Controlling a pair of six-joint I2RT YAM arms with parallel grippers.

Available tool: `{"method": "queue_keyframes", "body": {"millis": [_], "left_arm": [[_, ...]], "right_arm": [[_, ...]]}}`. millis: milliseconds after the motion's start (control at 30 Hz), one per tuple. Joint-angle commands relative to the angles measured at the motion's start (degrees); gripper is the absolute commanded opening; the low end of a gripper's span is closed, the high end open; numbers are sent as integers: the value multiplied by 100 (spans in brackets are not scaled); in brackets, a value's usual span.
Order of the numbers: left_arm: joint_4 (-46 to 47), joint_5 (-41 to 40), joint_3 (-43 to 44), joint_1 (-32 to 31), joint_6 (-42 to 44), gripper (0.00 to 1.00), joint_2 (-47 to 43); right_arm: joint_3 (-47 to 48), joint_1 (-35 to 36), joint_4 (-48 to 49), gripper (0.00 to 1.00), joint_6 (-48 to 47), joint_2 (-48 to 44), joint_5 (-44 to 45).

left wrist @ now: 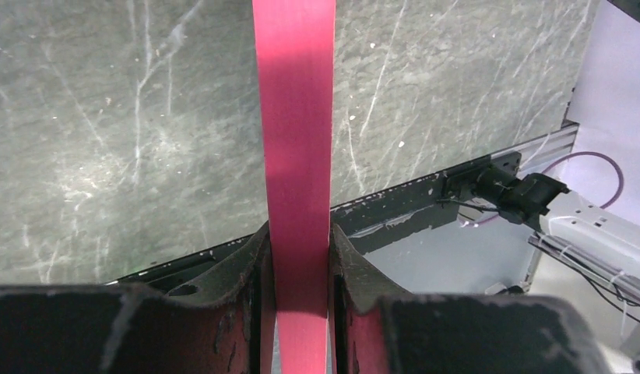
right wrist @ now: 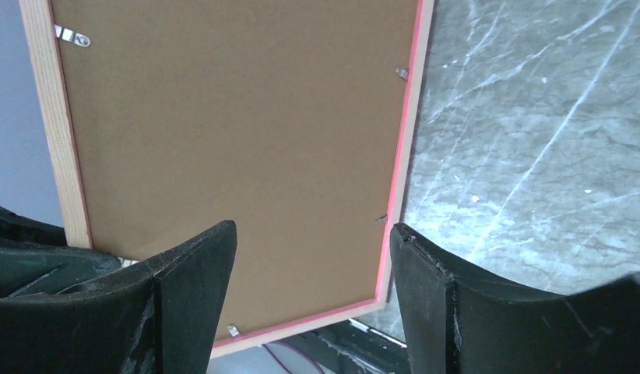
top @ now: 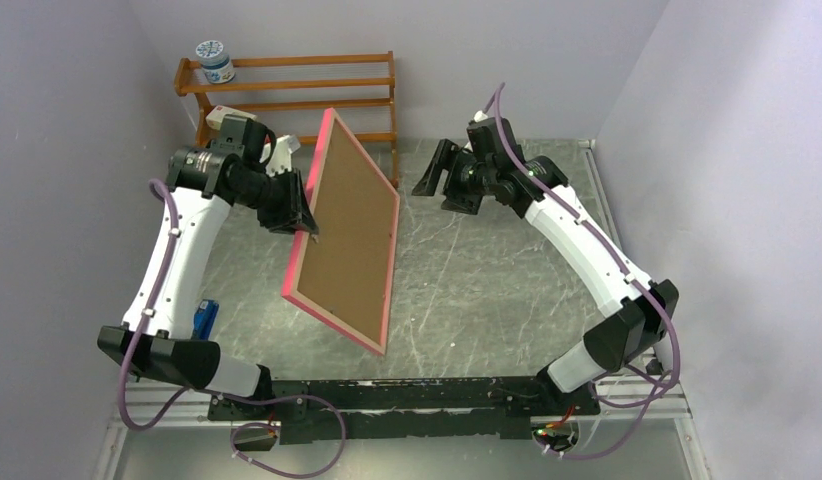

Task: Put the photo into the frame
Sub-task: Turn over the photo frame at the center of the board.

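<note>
The left tool pinches one edge of the frame, holding it tilted above the tabletop with its back toward the right tool, which hangs wide and empty just beside the far edge. The brown backing sheet sits in under its clips. The photo is nowhere in sight. This looks like handling the frame with both tools, so next the right tool must grip its edge.

Lilac walls, marbled table, wooden rack
</note>
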Motion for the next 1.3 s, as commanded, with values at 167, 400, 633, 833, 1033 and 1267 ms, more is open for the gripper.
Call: {"method": "queue_keyframes", "body": {"millis": [167, 400, 633, 833, 1033, 1267], "left_arm": [[-324, -511, 1051, -391, 435, 3, 18], [-246, -1180, 1825, -798, 608, 3, 266], [-7, -2132, 2238, -1597, 841, 2, 465], [270, -2685, 1988, -2263, 861, 3, 485], [513, -2973, 1817, -2756, 481, 3, 466], [1070, -2961, 1121, -3260, -5, 7, 181]], "right_arm": [[90, 59, 838, 80, -6, 199, -1023], [490, 298, 1192, 88, 477, 430, -1243], [1510, 524, 1216, 93, 1038, 909, -1116], [1797, 553, 1069, 94, 1369, 1052, -696], [1683, 608, 632, 93, 1468, 988, 1], [1465, 609, 367, 93, 1503, 870, 294]]}}
